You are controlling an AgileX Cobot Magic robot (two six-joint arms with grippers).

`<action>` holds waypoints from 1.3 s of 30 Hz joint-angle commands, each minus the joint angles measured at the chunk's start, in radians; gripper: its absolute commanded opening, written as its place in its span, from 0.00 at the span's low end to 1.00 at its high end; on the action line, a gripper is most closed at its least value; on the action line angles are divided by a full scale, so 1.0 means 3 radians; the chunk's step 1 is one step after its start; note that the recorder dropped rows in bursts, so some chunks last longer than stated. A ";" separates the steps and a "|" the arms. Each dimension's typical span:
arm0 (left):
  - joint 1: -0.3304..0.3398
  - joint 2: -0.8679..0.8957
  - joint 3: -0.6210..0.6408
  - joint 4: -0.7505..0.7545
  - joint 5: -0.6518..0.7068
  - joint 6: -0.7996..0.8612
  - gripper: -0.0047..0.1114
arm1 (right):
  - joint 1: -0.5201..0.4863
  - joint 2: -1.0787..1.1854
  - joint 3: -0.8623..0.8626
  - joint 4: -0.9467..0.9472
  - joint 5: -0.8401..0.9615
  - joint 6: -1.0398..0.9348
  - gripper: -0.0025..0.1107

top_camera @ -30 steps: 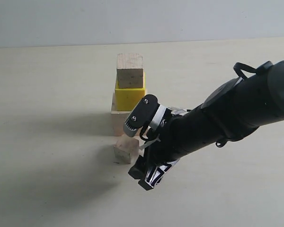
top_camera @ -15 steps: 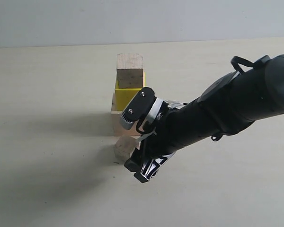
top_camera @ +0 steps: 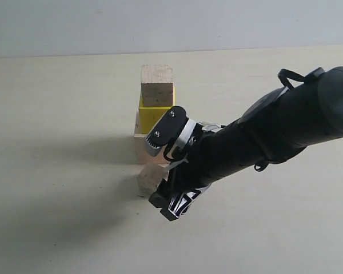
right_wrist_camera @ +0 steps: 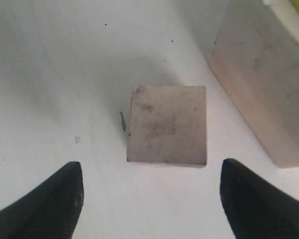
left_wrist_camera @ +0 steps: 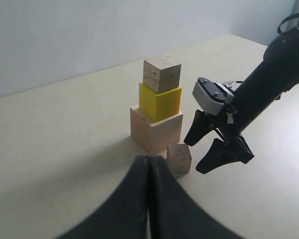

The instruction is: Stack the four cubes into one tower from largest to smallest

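Observation:
Three cubes stand stacked: a large pale wooden cube (top_camera: 140,146) at the base, a yellow cube (top_camera: 151,115) on it, and a small wooden cube (top_camera: 156,85) on top. The smallest greyish cube (top_camera: 148,180) lies on the table just in front of the stack. My right gripper (top_camera: 168,206) hangs open right beside this cube. In the right wrist view the cube (right_wrist_camera: 168,124) lies ahead of the spread fingertips (right_wrist_camera: 65,194), not between them. My left gripper (left_wrist_camera: 148,165) is shut and empty, back from the stack (left_wrist_camera: 160,102).
The pale tabletop (top_camera: 57,171) spreads wide on every side of the stack. A plain grey wall (top_camera: 160,23) closes off the far edge. The right arm (top_camera: 274,131) reaches in from the right, low over the table.
The right gripper has shifted slightly left and higher, closer to the smallest cube. Its jaws stay open. The stack and the loose cube have not moved.

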 commanded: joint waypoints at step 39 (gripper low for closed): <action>-0.0020 -0.0011 0.0006 -0.0038 -0.0036 -0.0003 0.04 | 0.0006 -0.0002 -0.0028 0.0196 0.0234 -0.0020 0.66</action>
